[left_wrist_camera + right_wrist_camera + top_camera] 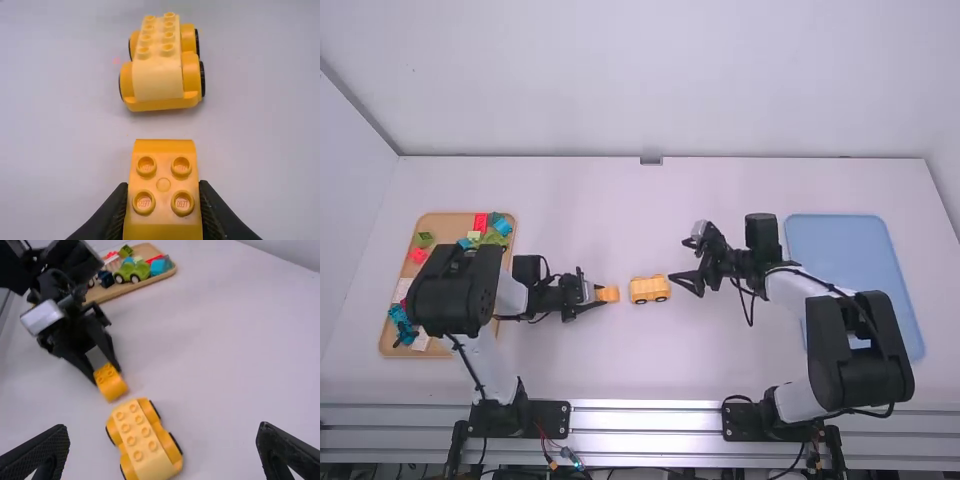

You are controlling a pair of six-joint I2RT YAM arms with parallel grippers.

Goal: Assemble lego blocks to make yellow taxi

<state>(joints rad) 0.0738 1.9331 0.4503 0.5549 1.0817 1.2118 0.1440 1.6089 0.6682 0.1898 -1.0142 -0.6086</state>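
Reading clock hours from the yellow toy car (650,290), my high view puts the blue tray (835,245) at three o'clock; the wooden tray (440,355) at nine; my right gripper (681,261) near two, fingers spread; my left gripper (597,293) at nine, pinching the orange-yellow block (610,294), just apart from the car; right wrist view shows a green toy car's (137,271) wheels; left wrist, the block's four round studs (181,166).

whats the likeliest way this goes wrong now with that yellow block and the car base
The car base stands on wheels with nothing holding it, so it may roll away as the yellow block is pressed on. The left end effector grips that block by its sides; a slight twist could leave it misaligned with the base's studs. The right end effector, open beside the base, might bump it if it moves in carelessly.
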